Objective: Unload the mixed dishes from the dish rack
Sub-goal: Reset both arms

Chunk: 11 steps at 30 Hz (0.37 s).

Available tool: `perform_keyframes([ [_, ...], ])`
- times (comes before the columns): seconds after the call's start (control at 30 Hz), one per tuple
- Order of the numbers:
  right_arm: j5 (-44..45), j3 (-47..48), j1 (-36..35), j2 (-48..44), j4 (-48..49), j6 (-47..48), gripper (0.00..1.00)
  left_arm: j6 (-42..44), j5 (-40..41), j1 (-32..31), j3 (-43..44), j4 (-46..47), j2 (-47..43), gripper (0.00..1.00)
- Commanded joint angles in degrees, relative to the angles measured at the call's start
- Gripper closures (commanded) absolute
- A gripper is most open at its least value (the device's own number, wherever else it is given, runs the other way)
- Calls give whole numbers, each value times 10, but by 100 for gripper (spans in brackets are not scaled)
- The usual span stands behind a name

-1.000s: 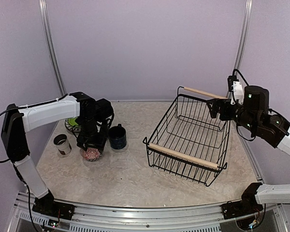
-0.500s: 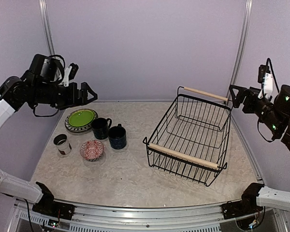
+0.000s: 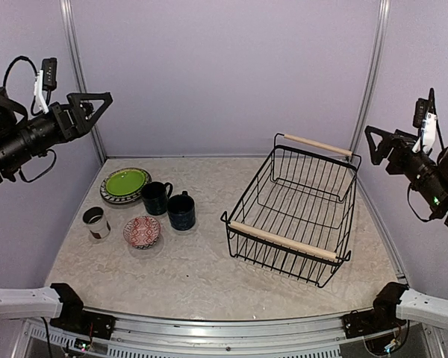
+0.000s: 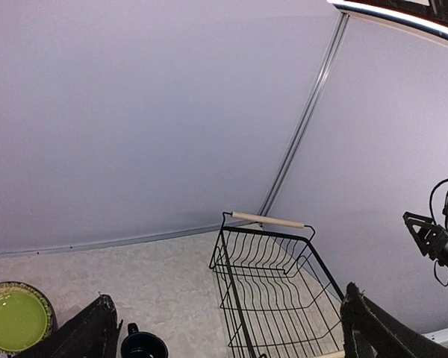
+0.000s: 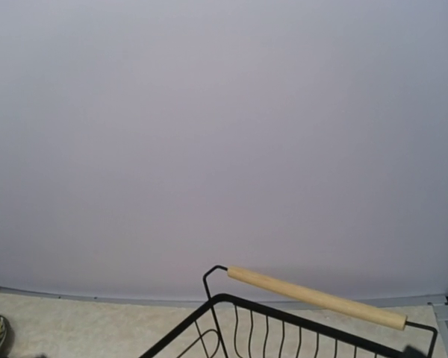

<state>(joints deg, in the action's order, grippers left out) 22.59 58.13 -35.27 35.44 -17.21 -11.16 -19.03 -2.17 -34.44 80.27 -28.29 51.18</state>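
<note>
Lying well below left hand is the bowl.

Dish rack upright on table, wooden handle at its far end. Lime green plate lower left, dark blue mug near it. Left gripper fingers spread wide.

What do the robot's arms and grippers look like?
The left arm and right arm are mostly black, with white shells on the lower links. The left gripper and right gripper are black, angular and triangular. Each wrist carries a small white module with looping black cables. Green lights glow on the right arm.
</note>
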Motion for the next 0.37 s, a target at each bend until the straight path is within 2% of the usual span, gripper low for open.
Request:
perform_keyframes([
  [0.0, -7, 1, 1, -4, 13, 7, 0, 26, 8, 3, -17, 47, -29, 1],
  [0.33, -25, 5, 1, 8, 14, 16, 0, 30, 8, 3, -27, 50, -39, 1],
])
